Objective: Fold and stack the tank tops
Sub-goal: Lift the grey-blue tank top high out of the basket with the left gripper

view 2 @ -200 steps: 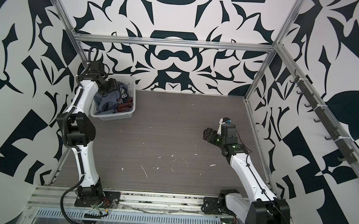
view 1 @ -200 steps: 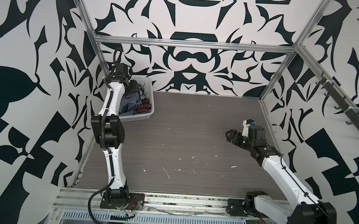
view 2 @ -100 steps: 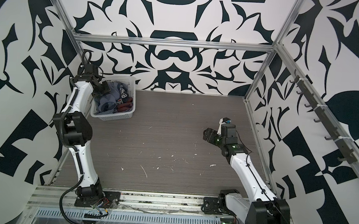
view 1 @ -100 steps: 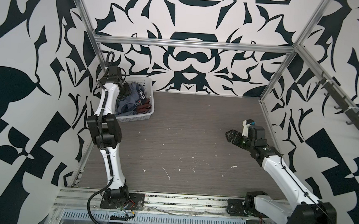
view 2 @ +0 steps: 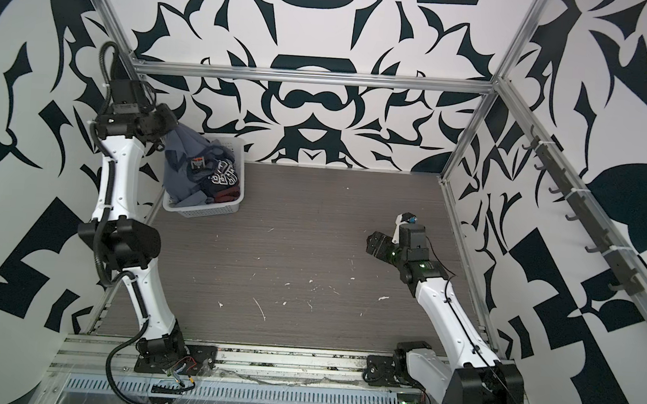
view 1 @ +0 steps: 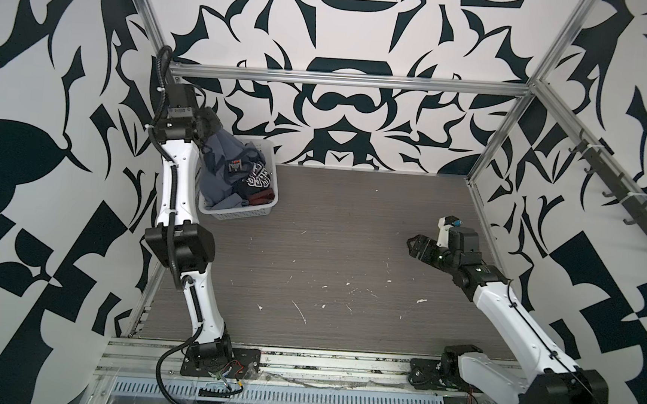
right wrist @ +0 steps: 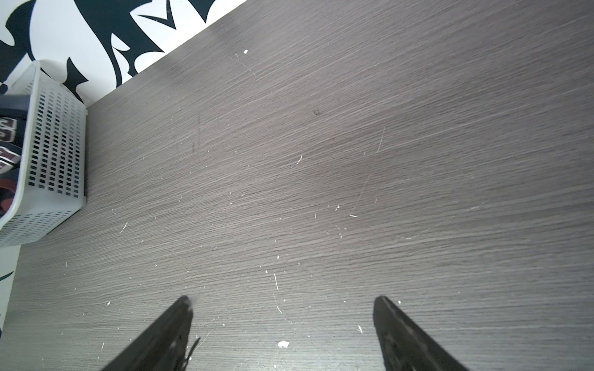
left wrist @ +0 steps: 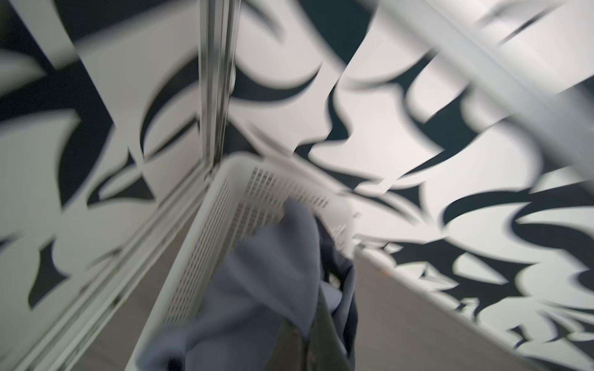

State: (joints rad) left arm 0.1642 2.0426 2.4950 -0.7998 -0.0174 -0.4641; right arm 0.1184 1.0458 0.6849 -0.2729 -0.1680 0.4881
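Overhead, left gripper (view 1: 213,127) pinches slate-blue top (view 1: 220,154) above basket (view 1: 237,213), table (view 1: 349,251) back-left corner.

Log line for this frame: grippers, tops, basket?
left gripper: shut on blue top | blue top: hangs from it, lower end in basket | navy top: in basket | right gripper: open above table

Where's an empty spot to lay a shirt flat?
The whole middle of the table is bare, from the white basket across to the right gripper and down to the near edge. It is crowded only in the far left corner, where the left gripper holds the slate-blue tank top over the basket.
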